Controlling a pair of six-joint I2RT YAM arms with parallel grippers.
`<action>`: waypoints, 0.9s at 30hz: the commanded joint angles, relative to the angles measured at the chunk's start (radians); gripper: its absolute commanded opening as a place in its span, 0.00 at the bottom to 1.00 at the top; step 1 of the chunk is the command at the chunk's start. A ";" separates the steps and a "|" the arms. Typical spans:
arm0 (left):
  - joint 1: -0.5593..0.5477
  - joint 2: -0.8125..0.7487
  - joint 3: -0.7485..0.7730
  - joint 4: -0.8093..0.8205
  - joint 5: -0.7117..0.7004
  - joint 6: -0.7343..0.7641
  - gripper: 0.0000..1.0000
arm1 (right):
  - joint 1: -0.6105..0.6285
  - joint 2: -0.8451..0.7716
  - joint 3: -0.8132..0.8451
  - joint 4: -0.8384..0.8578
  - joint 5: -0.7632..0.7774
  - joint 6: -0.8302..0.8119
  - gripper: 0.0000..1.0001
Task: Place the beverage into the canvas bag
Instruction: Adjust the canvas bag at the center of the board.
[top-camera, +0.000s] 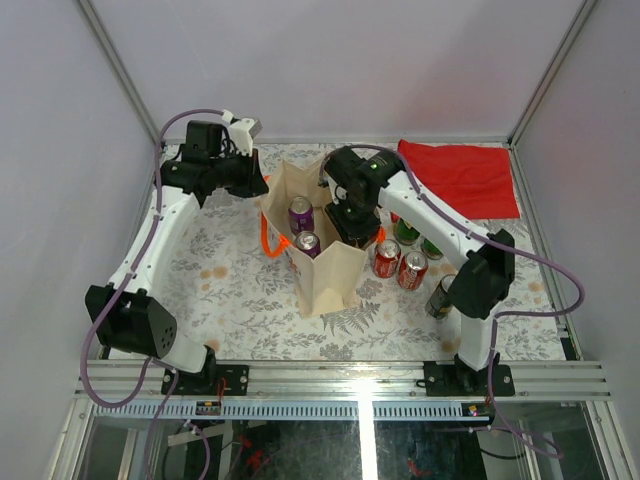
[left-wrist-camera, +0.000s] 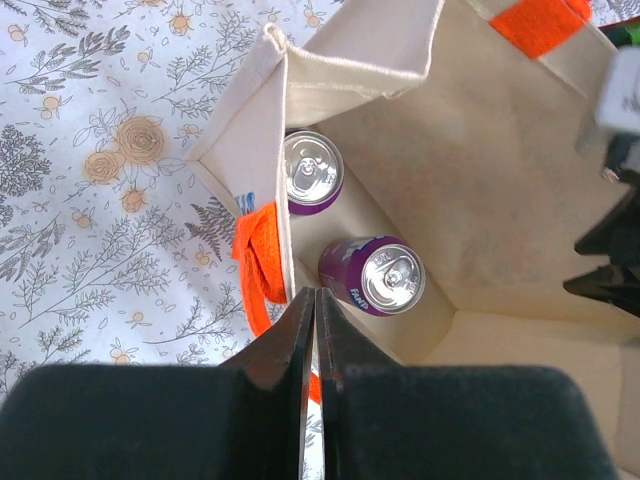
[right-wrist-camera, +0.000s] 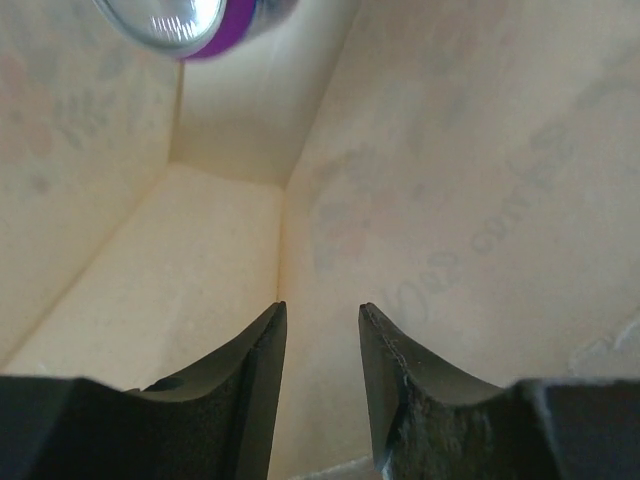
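Observation:
The beige canvas bag (top-camera: 335, 275) stands open mid-table with orange handles (top-camera: 268, 240). Two purple cans (top-camera: 301, 212) (top-camera: 307, 243) stand upright inside it; they also show in the left wrist view (left-wrist-camera: 311, 172) (left-wrist-camera: 375, 275). My left gripper (top-camera: 262, 187) is shut above the bag's back-left rim (left-wrist-camera: 283, 150), beside an orange handle (left-wrist-camera: 262, 262); its tips (left-wrist-camera: 316, 295) are pressed together. My right gripper (top-camera: 347, 230) is down inside the bag, open and empty (right-wrist-camera: 322, 310), facing the inner wall (right-wrist-camera: 450, 200). One purple can (right-wrist-camera: 185, 22) is at the top left of that view.
Right of the bag stand two red cans (top-camera: 386, 257) (top-camera: 412, 270), two green cans (top-camera: 405, 230) (top-camera: 432, 247) and a dark can (top-camera: 441, 296). A flat red cloth (top-camera: 462, 175) lies at the back right. Grey walls enclose the table.

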 joint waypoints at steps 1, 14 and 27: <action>0.019 0.010 -0.003 0.064 -0.012 -0.024 0.02 | 0.021 -0.126 -0.074 -0.062 -0.043 0.003 0.41; 0.019 0.054 0.035 0.063 0.001 -0.020 0.04 | 0.062 -0.064 -0.042 -0.055 0.023 -0.035 0.41; 0.020 0.093 0.079 0.027 -0.006 0.015 0.04 | 0.167 -0.156 -0.216 -0.059 -0.010 -0.147 0.37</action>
